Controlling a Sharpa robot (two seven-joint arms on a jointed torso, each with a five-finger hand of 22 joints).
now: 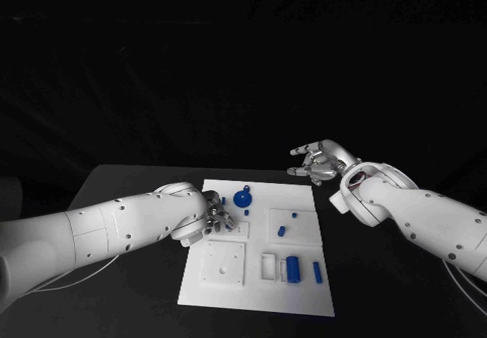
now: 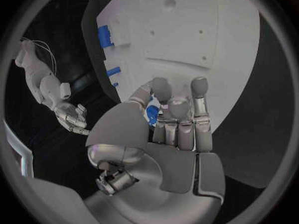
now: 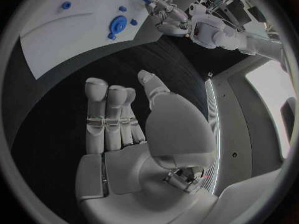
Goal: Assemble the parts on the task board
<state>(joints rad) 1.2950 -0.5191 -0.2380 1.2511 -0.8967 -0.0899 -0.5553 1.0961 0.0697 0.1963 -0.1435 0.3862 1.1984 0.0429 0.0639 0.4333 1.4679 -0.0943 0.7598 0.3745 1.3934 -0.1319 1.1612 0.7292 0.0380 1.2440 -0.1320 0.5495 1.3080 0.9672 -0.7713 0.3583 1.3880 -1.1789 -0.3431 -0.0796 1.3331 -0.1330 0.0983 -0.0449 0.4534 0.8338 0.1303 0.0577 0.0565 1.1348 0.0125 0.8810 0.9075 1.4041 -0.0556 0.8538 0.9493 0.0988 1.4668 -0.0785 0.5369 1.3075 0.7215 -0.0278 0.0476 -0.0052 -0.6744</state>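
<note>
Nearest the head camera, the white task board [image 1: 259, 282] is lying on the black tabletop [image 1: 122, 190], carrying blue parts [image 1: 293, 268] in its recesses and a round blue part [image 1: 243, 198] near its far edge. Hovering over the board's left side, the left robot hand [image 1: 213, 220] is pinching something the head view is hiding; its wrist view is showing the round blue part [image 2: 152, 114] lying on the board beyond the fingers. Right of the board, the right robot hand [image 1: 317, 162] is hanging raised, fingers apart, holding nothing.
</note>
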